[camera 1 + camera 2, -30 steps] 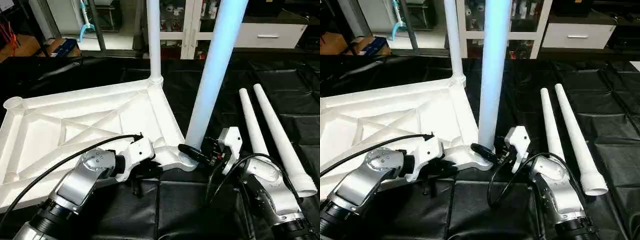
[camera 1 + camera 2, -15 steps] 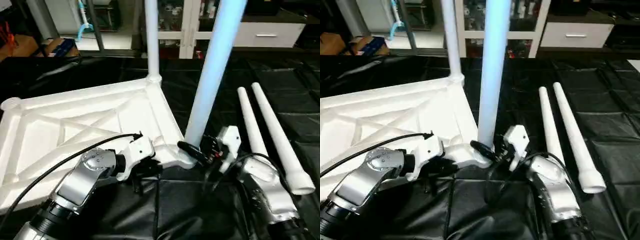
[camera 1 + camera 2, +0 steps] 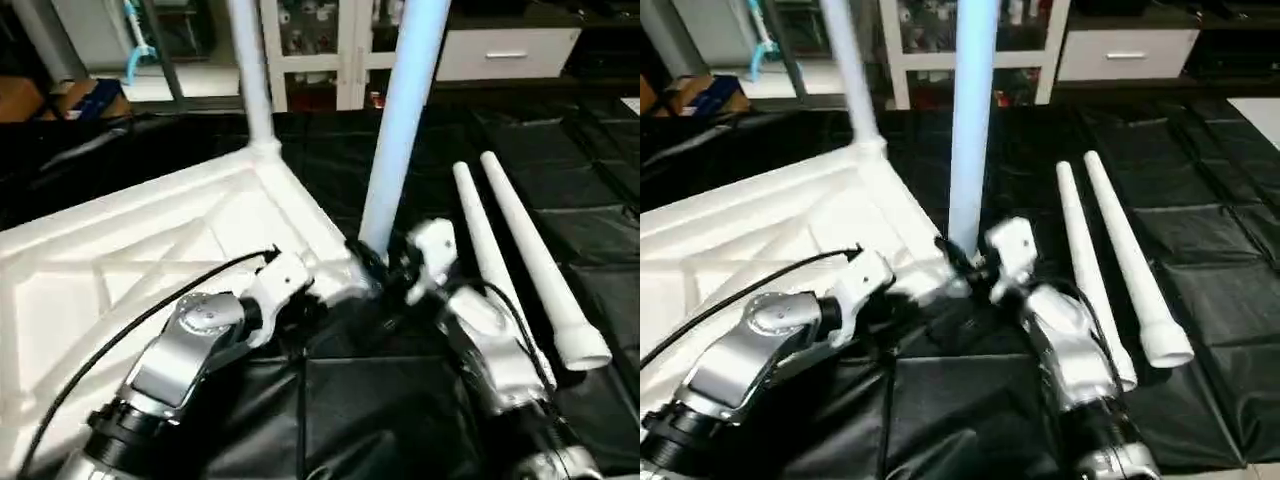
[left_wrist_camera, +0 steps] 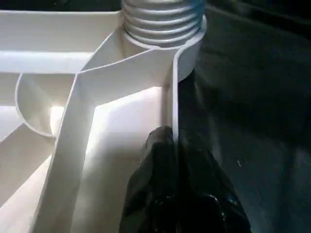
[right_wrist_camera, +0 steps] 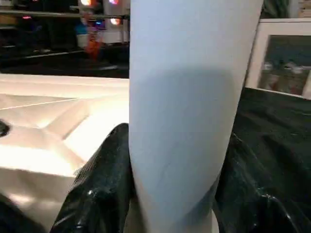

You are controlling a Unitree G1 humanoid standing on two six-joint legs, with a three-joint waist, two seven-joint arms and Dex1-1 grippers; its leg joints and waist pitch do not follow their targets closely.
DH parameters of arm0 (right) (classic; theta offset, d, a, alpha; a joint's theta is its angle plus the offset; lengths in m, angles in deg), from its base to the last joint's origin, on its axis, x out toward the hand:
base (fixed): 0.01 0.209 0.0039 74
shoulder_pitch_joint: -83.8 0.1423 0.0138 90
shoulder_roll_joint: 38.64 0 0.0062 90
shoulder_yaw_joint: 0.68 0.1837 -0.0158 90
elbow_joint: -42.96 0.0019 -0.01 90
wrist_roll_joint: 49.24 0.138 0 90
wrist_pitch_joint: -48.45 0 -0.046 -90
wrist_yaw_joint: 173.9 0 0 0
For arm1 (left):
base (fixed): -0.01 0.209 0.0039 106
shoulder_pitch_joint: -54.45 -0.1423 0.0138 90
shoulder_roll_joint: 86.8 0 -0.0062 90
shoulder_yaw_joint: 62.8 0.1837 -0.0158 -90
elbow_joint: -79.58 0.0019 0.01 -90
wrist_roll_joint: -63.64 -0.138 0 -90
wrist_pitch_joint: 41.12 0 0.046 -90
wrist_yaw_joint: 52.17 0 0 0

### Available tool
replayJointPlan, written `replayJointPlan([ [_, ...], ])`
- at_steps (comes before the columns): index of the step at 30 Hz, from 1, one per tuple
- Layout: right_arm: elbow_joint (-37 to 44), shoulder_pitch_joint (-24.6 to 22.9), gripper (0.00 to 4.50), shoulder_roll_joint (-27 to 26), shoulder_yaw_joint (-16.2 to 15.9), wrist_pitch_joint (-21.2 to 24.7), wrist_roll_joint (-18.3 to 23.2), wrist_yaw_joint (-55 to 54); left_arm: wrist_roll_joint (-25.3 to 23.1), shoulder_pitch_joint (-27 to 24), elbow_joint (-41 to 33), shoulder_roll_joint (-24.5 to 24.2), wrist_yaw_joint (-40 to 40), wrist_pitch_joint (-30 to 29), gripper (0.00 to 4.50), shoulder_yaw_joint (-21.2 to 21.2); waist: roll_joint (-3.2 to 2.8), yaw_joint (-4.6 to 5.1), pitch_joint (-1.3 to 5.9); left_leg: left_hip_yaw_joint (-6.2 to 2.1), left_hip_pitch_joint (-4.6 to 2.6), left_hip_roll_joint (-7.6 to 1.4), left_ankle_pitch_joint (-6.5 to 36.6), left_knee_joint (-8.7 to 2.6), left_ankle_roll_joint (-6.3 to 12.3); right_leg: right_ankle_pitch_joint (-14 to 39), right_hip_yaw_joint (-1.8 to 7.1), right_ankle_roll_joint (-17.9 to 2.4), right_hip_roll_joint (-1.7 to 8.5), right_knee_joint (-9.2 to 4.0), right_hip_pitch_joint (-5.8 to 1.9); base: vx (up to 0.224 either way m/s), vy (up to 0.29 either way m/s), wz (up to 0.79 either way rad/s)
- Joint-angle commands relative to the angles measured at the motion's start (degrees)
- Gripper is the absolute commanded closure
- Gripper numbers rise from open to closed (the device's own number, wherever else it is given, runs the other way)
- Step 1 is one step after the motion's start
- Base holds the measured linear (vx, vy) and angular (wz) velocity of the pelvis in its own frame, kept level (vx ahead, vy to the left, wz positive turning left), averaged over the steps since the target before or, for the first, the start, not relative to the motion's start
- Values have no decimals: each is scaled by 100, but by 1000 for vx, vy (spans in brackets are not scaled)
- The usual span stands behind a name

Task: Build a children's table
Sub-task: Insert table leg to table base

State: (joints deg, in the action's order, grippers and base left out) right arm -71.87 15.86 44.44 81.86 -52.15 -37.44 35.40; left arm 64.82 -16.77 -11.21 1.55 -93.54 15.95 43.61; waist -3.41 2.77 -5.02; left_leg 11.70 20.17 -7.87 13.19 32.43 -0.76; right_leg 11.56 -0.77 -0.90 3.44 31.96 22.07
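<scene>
1. On the black surface (image 3: pixel 400 420) the white tabletop (image 3: pixel 120 250) lies upside down.
2. The right hand (image 5: pixel 175 194) grips a leg (image 3: pixel 400 120) standing in the near corner socket.
3. The left hand (image 4: pixel 177 160) is closed, pinching the tabletop's rim.
4. Another leg (image 3: pixel 248 80) stands in the far corner.
5. Two more legs (image 3: pixel 520 250) lie side by side on the right.

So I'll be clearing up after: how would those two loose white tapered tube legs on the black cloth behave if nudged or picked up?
The two loose white tapered tube legs look like hollow plastic, so probably light and stiff. Being round, they would likely roll if nudged sideways, and the taper would probably curve that roll. The smooth surface may be slippery to pinch.
</scene>
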Motion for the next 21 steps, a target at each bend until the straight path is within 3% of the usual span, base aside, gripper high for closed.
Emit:
replayJointPlan([
  [1,-1206,-104,263,203,569,264,-569,-1367,10,-174,-80,268,392,-294,450,-84,20,-14,107,-303,34,-583,1452,-536,126,1245,269,-1385,535,-375,-81,0,0,0],
  [2,-1206,-104,263,203,569,264,-569,-1367,10,-174,-80,268,392,-294,450,-84,20,-14,107,-303,34,-583,1452,-536,126,1245,269,-1385,535,-375,-81,0,0,0],
  [5,-1453,44,263,2,513,141,-701,-1790,-81,-57,42,853,1278,-373,450,-384,22,-36,161,-250,4,-567,863,-450,327,340,266,-1600,513,-301,-118,0,0,0],
  [7,-1631,172,263,-89,484,46,-770,-2054,-252,-4,174,1068,1767,-261,450,-458,37,-56,195,-253,39,-547,429,-394,599,-213,246,-1731,524,-242,-177,0,0,0],
  [8,-1645,182,263,-95,484,41,-772,-2072,-262,-1,182,1082,1796,-252,450,-462,37,-56,195,-253,39,-547,429,-394,599,-213,246,-1731,524,-242,-177,0,0,0],
  [9,-1761,269,263,-138,492,0,-780,-2204,-301,20,231,1204,2006,-185,450,-507,40,-69,181,-250,50,-550,394,-388,762,-173,232,-1735,531,-247,-173,0,0,0],
  [10,-1870,338,263,-167,500,-34,-783,-2279,-289,24,222,1311,2115,-189,450,-550,31,-67,170,-250,53,-555,450,-394,793,-49,227,-1727,531,-258,-167,0,0,0],
  [14,-2149,520,263,-264,548,-112,-740,-2426,-261,36,163,1507,2249,-242,450,-538,40,-77,143,-261,44,-578,859,-428,725,789,221,-1602,519,-313,-138,0,0,0],
  [21,-2375,651,263,-323,526,-253,-759,-2512,-255,-32,88,1493,2227,-259,450,-464,53,-78,148,-255,50,-565,667,-403,806,495,219,-1610,521,-280,-139,0,0,0],
])
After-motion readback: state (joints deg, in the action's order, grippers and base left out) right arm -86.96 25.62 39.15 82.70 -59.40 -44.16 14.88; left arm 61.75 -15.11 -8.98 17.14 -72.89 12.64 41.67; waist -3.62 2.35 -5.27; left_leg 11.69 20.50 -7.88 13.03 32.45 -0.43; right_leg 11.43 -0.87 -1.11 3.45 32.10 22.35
